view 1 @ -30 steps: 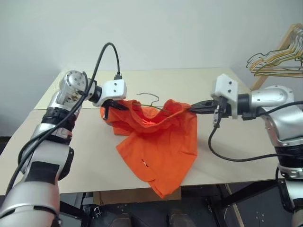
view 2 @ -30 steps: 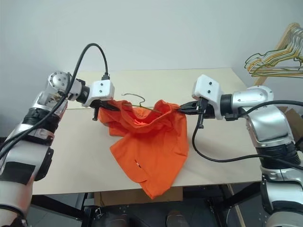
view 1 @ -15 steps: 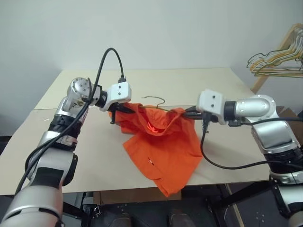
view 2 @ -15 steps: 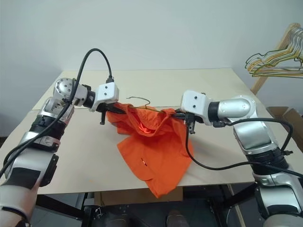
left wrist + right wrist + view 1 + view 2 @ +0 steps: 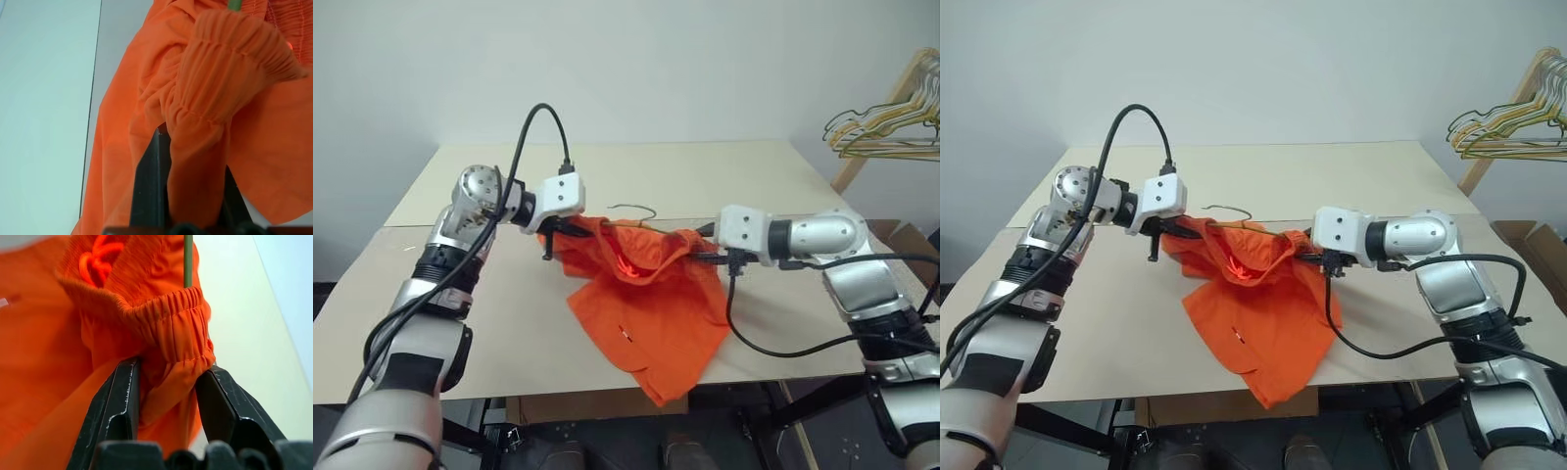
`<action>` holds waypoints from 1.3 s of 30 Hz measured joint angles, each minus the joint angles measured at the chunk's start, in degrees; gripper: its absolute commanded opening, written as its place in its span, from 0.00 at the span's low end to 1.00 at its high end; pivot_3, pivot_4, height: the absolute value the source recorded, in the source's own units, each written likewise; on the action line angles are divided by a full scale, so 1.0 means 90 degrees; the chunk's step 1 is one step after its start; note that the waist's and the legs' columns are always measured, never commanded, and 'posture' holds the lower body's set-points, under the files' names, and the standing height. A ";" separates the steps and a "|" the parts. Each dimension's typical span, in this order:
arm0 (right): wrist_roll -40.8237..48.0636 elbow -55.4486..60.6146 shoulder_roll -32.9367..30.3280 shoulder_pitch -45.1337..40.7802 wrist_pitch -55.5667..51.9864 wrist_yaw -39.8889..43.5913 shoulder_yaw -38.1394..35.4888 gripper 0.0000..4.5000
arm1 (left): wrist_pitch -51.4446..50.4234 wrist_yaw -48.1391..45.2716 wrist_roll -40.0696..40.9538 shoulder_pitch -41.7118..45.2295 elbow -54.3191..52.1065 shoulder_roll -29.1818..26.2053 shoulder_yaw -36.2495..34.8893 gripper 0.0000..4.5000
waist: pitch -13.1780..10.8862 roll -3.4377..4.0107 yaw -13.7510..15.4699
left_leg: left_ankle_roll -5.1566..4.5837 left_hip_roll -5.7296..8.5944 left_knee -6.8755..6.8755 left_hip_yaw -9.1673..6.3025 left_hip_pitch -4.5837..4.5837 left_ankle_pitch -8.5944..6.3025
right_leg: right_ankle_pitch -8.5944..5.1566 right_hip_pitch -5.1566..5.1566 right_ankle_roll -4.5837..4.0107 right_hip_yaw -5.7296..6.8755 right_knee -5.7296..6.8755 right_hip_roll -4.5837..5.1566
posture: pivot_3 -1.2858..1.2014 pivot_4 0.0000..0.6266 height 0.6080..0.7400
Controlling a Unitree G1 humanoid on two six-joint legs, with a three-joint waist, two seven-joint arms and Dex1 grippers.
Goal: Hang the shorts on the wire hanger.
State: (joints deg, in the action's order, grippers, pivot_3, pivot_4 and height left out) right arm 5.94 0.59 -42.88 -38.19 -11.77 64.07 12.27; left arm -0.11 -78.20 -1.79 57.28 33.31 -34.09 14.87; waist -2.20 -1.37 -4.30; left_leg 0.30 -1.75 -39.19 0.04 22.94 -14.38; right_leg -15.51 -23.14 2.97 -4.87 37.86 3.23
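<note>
The bright orange shorts (image 5: 651, 294) hang stretched between my two grippers over the table, their legs draping down past the front edge. My left gripper (image 5: 558, 230) is shut on the gathered waistband's left end (image 5: 215, 73). At the right end, my right gripper (image 5: 168, 367) stands open, with the waistband still bunched between its black fingers (image 5: 122, 396). The wire hanger (image 5: 631, 209), thin and grey-green, has its hook poking out behind the shorts, and its wire (image 5: 188, 259) runs into the waist opening. The rest of the hanger is hidden inside the fabric.
The pale wooden table (image 5: 754, 176) has a seam running across it behind the shorts. A wooden rack with a bunch of yellowish and dark wire hangers (image 5: 886, 127) stands off the far right corner. A black cable (image 5: 773, 343) loops below my right wrist.
My right gripper has sunk toward the table and its fingers have parted on the waistband. The shorts' right end dropped with it. The left gripper has held its grip.
</note>
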 measured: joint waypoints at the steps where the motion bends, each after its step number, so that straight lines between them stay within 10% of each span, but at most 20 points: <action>1: 0.0039 0.0001 0.0018 -0.0027 -0.0139 0.0036 0.0000 0.45 | -0.0021 -0.0007 0.0036 -0.0019 -0.0032 0.0021 -0.0017 0.00 | 0.0000 0.0000 0.0005 | 0.0000 0.0000 0.0000 -0.0001 0.0000 0.0000 | 0.0000 0.0000 0.0000 0.0001 0.0001 0.0000 | 0.48 0.00 1.00; 8: 0.0095 -0.0022 0.0170 -0.0131 -0.0909 -0.0033 0.0020 0.45 | 0.0005 -0.0089 0.0114 -0.0142 -0.0119 0.0013 -0.0029 0.00 | 0.0000 0.0000 -0.0003 | 0.0000 0.0000 0.0000 0.0000 -0.0001 0.0000 | 0.0000 -0.0001 0.0000 0.0000 0.0003 -0.0001 | 0.49 0.00 1.00; 15: 0.0498 -0.0050 0.0168 -0.0185 -0.1675 0.0150 -0.0047 0.03 | 0.0019 -0.0131 0.0139 -0.0145 -0.0119 -0.0040 -0.0039 0.00 | 0.0000 0.0000 0.0007 | 0.0000 0.0001 0.0000 0.0000 0.0000 0.0000 | 0.0000 0.0000 0.0000 0.0001 0.0002 0.0001 | 0.48 0.00 1.00; 20: 0.0518 0.0016 0.0147 -0.0182 -0.1786 0.0184 -0.0047 0.01 | -0.0019 -0.0219 0.0244 -0.0144 -0.0040 0.0007 -0.0159 0.00 | 0.0000 0.0000 -0.0005 | 0.0000 0.0000 0.0000 0.0000 -0.0002 0.0000 | 0.0000 0.0000 0.0000 0.0001 0.0002 0.0000 | 0.48 0.00 1.00; 34: 0.1030 0.0024 -0.0587 -0.0072 -0.2460 0.0239 -0.0775 0.00 | 0.0738 -0.0252 0.0586 0.0116 0.1052 -0.0413 -0.0669 0.95 | 0.0000 0.0000 -0.0045 | -0.0001 0.0001 0.0000 -0.0002 0.0002 0.0000 | -0.0001 -0.0002 0.0000 0.0005 -0.0001 0.0002 | 0.48 0.00 1.00; 39: 0.1246 0.0010 -0.0858 0.0058 -0.2841 0.0205 -0.1150 0.00 | 0.0917 0.0452 0.0564 0.0192 0.1384 -0.0325 -0.0954 0.99 | 0.0000 0.0000 -0.0051 | -0.0001 0.0001 0.0000 -0.0002 0.0001 0.0000 | -0.0001 0.0000 0.0001 0.0006 0.0002 0.0005 | 0.47 0.00 1.00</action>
State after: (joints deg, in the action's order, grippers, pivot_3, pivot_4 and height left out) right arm 17.15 0.68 -50.60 -37.67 -37.33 65.92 1.93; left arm 8.14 -74.13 3.28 59.00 45.76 -37.02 6.28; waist -2.20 -1.37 -4.76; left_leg 0.29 -1.75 -39.19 0.03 22.95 -14.38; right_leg -15.52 -23.14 2.98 -4.82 37.88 3.27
